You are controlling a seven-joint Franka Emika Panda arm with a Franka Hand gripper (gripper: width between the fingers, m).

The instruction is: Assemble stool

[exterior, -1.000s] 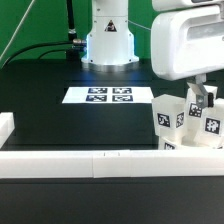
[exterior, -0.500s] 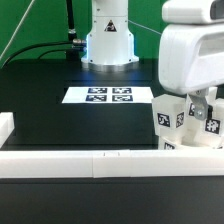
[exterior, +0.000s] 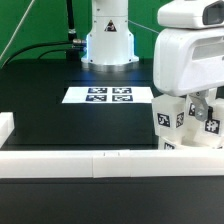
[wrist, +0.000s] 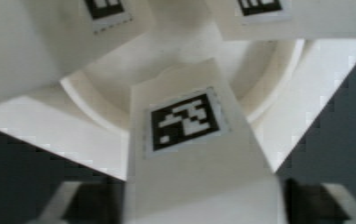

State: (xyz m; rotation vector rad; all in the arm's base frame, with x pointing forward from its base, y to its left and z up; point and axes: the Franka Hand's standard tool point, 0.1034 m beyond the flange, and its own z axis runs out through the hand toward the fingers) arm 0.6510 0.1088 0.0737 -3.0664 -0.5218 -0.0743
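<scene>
Where the black counter (exterior: 60, 75) fills most of the exterior view, we see the arm's big white body (exterior: 190, 55) hanging at about two o'clock, low over a cluster of white stool parts. Along the near edge runs a long white border rail (exterior: 90, 161), from nine o'clock toward four. Flat on the counter near the centre lies the marker board (exterior: 109, 96), with the robot's base (exterior: 107, 40) behind it at twelve o'clock.

At three o'clock stand the tagged legs (exterior: 170, 117), crowded together and partly hidden by the arm; we cannot tell from here how many there are. The gripper (exterior: 203, 104) reaches down among them.

From the wrist view we look along one leg (wrist: 196, 125), its square tag facing the camera, with the round seat (wrist: 273, 85) curving behind it and two more tagged parts beyond. The dark fingertips (wrist: 86, 198) show on either side of that leg's near end. The jaws stand about as wide as the leg, one each side, but we cannot tell whether they press it or merely flank it.
</scene>
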